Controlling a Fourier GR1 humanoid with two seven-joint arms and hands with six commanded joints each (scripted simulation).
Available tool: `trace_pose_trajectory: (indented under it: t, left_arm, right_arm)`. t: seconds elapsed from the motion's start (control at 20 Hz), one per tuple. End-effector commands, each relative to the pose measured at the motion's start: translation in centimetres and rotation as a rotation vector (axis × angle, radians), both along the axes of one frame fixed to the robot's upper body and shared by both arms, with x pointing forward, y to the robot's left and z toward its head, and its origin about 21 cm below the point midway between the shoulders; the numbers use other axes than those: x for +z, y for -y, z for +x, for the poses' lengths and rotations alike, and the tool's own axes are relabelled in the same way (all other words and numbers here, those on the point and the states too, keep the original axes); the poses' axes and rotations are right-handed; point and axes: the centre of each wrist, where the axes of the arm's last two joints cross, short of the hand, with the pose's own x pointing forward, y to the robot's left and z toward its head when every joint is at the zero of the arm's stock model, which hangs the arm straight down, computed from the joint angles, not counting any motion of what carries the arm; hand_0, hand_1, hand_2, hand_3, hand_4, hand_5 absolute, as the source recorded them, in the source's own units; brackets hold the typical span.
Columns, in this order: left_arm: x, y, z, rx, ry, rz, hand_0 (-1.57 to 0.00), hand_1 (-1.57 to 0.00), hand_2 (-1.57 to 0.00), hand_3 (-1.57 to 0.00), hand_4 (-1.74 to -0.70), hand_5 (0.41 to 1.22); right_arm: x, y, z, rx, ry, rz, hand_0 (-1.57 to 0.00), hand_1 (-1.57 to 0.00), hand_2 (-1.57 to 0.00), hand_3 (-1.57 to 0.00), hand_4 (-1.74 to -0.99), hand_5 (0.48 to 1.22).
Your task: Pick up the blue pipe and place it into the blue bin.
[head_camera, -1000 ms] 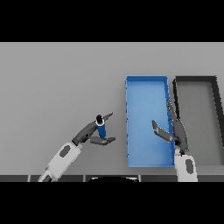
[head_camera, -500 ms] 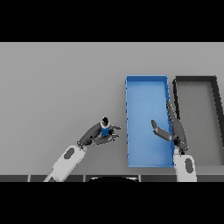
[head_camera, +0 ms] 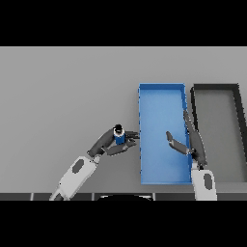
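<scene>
The fingers [head_camera: 126, 136] of the left hand [head_camera: 112, 143] curl round the blue pipe [head_camera: 119, 137], with the thumb below it, so the hand grips the pipe on both sides. The pipe is short, blue along its body, with a dark cap at its upper end, and it seems to stand nearly upright in the grasp; whether it touches the bench or is lifted clear of it cannot be told from this view. The fingertips reach almost to the left wall of the blue bin [head_camera: 141, 144], and the pipe is just beside that wall, outside the bin. The left arm comes in from the lower left.

The right hand [head_camera: 192, 141] hangs over the right part of the blue bin, its fingers straight and relaxed along the bin's right wall, the thumb spread out to the left over the bin's floor; it holds nothing.

The blue bin is a long open tray lying lengthwise away from the robot on the grey bench [head_camera: 62, 96]. Just beside it on the right lies a dark grey bin [head_camera: 240, 120] of like shape.
</scene>
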Motion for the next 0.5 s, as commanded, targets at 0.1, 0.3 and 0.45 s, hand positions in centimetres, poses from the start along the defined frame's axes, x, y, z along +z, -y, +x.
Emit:
trace_pose_trajectory:
  t: [0.1, 0.3, 0.45]
  left_arm:
    - [2.4, 1.0, -0.1, -0.045, 0.047, -0.012, -1.55, -1.56, -1.56, -1.56, -1.47, 1.215]
    - [3.4, 1.5, 0.0, -0.078, 0.032, 0.009, -1.56, -1.56, -1.57, -1.57, -1.47, 1.219]
    - [3.7, 1.7, -0.2, -0.081, 0.039, 0.022, -1.57, -1.57, -1.57, -1.57, -1.47, 1.22]
  right_arm:
    - [0.0, 0.0, -0.1, -0.004, 0.006, -0.013, 0.0, 0.0, 0.0, 0.0, -1.184, 0.643]
    - [0.0, -0.1, -0.3, 0.001, 0.011, -0.021, 0.0, 0.0, 0.0, 0.0, -1.158, 0.643]
    - [0.0, 0.9, -0.4, -0.018, 0.005, -0.029, 0.0, 0.0, 0.0, 0.0, -1.145, 0.643]
